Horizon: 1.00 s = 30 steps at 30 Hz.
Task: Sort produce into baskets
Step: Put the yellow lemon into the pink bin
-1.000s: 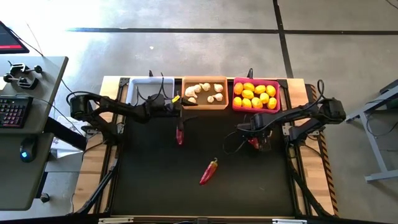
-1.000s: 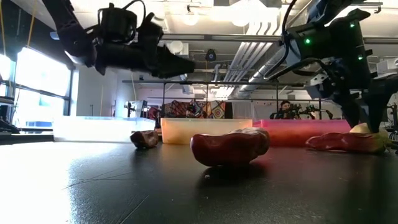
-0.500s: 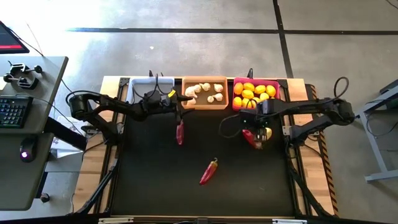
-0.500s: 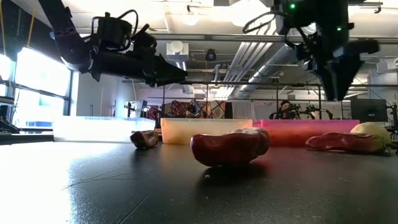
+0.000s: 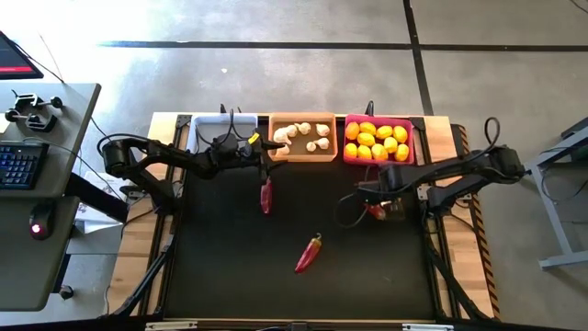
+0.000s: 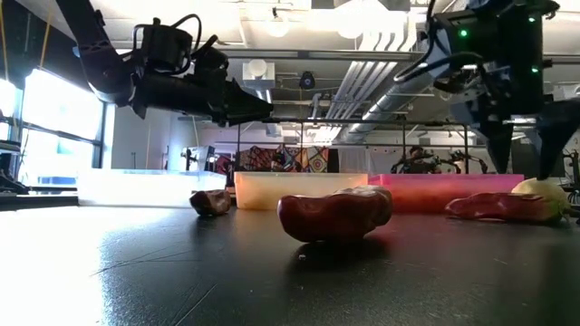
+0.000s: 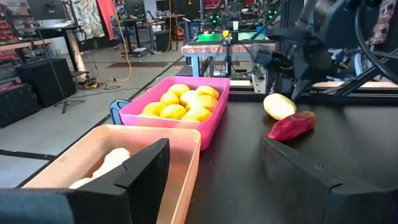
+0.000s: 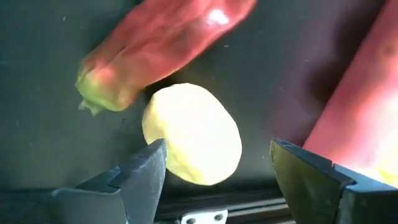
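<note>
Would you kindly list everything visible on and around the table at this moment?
Shallow rectangular white plastic bin: one, far edge, leftmost; contents not visible.
Shallow orange plastic bin: one, far edge, middle, holding white garlic bulbs.
Shallow magenta plastic bin: one, far edge, rightmost, holding yellow lemons.
Loose pale yellow potato: one, on the black mat beside a chili, under the right claw.
Dark red chili peppers: three on the mat, one left of centre, one near centre, one at right.
Desk with keyboard: one, left of the table.
Left claw: open, empty, by the orange bin.
Right claw: open, above the loose potato.
</note>
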{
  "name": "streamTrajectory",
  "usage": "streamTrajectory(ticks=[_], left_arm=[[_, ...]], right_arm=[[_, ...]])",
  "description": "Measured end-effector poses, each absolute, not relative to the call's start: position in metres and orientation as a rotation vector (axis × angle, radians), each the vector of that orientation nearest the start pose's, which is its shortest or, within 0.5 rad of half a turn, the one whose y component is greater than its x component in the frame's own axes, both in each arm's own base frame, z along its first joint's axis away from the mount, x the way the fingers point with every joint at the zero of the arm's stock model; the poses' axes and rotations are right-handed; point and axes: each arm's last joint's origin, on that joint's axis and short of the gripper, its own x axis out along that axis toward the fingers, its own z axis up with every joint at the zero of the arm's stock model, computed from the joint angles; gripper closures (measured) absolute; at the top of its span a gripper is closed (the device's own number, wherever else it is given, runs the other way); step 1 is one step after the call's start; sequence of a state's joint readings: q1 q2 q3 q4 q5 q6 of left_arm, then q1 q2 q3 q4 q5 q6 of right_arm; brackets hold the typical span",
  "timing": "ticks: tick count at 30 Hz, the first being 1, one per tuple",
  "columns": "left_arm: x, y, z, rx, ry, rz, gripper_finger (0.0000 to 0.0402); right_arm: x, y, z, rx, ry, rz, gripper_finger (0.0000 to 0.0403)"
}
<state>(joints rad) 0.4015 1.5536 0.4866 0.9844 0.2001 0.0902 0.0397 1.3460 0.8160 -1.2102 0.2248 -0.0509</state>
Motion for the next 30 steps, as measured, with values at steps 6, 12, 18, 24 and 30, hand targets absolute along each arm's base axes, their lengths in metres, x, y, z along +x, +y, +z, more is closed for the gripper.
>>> streamTrajectory(ticks=[6,12,18,24,30], left_arm=[[0.262,0.105,0.174,0.065,0.088,0.198,0.0161],[0.262,0.105,0.174,0.065,0.088,0.198,0.0161],[0.262,0.105,0.174,0.065,0.089,0.198,0.0161],[0.262,0.105,0.174,0.065,0.089,0.198,0.0161],[0.262,0.105,0.174,0.065,0.088,0.197,0.0161]], right_arm=[[0.184,0.007,0.179,-0.305,1.730,0.018,0.0126],[0.187,0.009,0.175,-0.291,1.751,0.063,0.0126],[0.192,0.010,0.162,-0.289,1.830,0.079,0.0126],[0.195,0.010,0.150,-0.293,1.896,0.085,0.0136],[0.196,0.010,0.149,-0.276,1.909,0.061,0.0200]])
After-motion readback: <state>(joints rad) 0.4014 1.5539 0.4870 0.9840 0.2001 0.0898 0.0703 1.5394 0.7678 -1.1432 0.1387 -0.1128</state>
